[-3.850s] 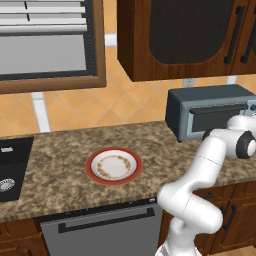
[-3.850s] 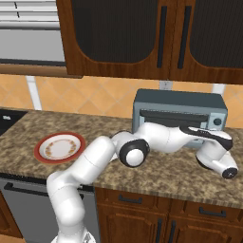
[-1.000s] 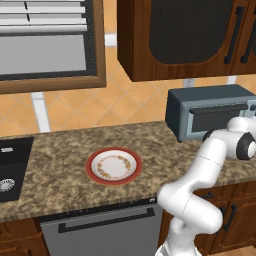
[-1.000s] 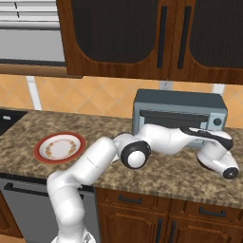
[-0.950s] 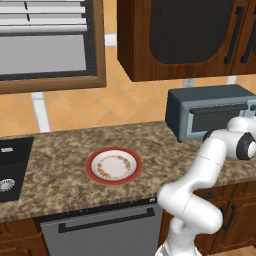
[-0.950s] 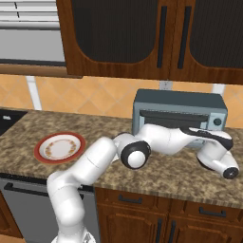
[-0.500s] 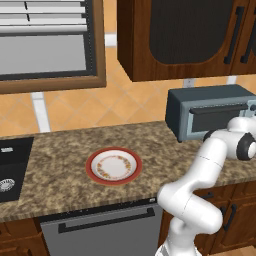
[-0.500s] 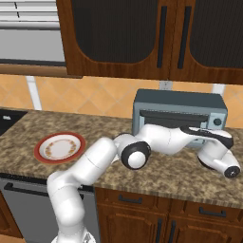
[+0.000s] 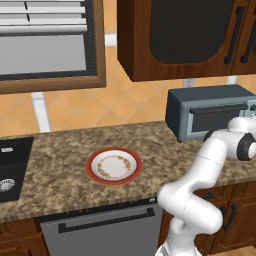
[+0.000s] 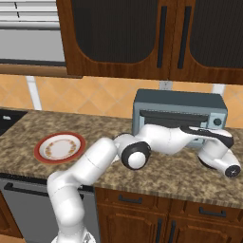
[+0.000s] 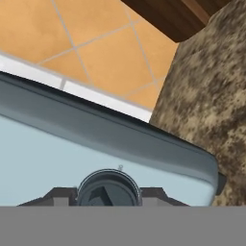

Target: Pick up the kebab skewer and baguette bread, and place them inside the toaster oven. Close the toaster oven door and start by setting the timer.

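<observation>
The toaster oven [image 9: 210,117] stands at the right end of the counter, and its blue-grey toaster oven door [image 10: 171,122] is closed, with the dark bar handle [image 9: 217,111] across its top. In the hand view my gripper [image 11: 108,194] is pressed up to the oven's light front strip. Its fingertips [image 11: 55,194] sit on either side of a round dark knob [image 11: 108,188] and touch the knob's rim. In the right base view my arm [image 10: 161,140] stretches across the oven's front to the right-hand control strip [image 10: 217,122]. The kebab skewer and baguette bread are hidden.
A red-rimmed plate [image 9: 114,166] lies on the granite counter [image 9: 60,165] left of the oven, with no food showing on it. A black sink [image 9: 10,167] is at the far left. Dark wood cabinets [image 10: 142,38] hang above. Tiled wall runs behind the oven.
</observation>
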Controlling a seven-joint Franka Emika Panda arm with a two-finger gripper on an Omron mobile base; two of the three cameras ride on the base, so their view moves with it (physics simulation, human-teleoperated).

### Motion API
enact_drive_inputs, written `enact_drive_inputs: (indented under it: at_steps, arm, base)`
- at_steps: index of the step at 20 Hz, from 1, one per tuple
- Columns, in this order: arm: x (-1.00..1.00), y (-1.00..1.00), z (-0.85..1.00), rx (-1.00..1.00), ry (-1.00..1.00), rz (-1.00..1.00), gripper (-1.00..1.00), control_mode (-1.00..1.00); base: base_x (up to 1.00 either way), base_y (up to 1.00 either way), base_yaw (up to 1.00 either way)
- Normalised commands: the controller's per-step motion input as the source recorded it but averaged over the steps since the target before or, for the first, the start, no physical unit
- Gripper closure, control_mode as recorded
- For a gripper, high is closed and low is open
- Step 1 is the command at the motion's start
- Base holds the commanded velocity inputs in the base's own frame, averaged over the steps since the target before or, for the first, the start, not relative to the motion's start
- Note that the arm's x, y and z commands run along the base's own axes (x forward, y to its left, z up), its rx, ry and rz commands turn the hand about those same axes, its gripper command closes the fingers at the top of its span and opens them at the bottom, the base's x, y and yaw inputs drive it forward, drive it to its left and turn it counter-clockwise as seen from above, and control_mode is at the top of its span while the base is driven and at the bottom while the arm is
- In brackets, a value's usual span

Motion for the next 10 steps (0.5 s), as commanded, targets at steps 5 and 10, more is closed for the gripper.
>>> enact_drive_inputs:
  at_steps: [5, 10]
  arm:
    - [0.09, 0.00, 0.06, 0.12, 0.07, -0.06, 1.00, -1.00]
    - [0.09, 0.00, 0.13, 0.17, 0.07, -0.06, 1.00, -1.00]
  base:
    - [0.00, 0.00, 0.00]
    - [0.00, 0.00, 0.00]
